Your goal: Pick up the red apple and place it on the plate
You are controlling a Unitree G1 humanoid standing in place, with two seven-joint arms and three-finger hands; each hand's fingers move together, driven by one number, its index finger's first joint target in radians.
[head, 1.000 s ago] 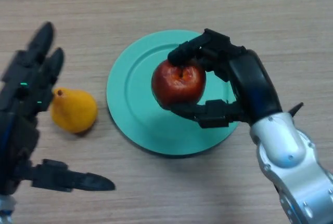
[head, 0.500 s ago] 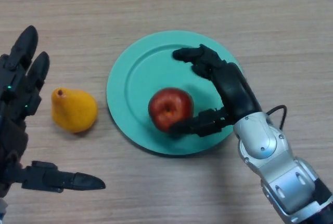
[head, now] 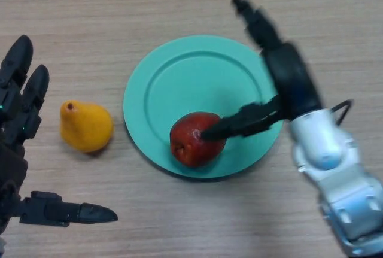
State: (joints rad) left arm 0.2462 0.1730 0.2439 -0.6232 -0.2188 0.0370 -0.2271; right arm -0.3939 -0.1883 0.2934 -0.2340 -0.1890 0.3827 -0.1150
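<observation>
Wood-grain table [head: 179, 0], apple resting on plate, both hands spread.
Left hand [head: 21, 126] at left edge, fingers straight, holding nothing; yellow pear [head: 85, 127] just beside the teal plate [head: 197, 72]; red apple [head: 195, 138] on plate's near rim; right hand [head: 284, 78] splayed wide, thumb tip touching apple.

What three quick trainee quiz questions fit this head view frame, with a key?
1. True or false: the red apple rests on the teal plate.
2. Which robot hand is open beside the apple: A left, B right?
3. Fill in: the fruit lying on the table left of the plate is a yellow ____.

Key:
1. True.
2. B, the right robot hand; the left robot hand is open at the left edge.
3. Pear: the yellow pear.
</observation>
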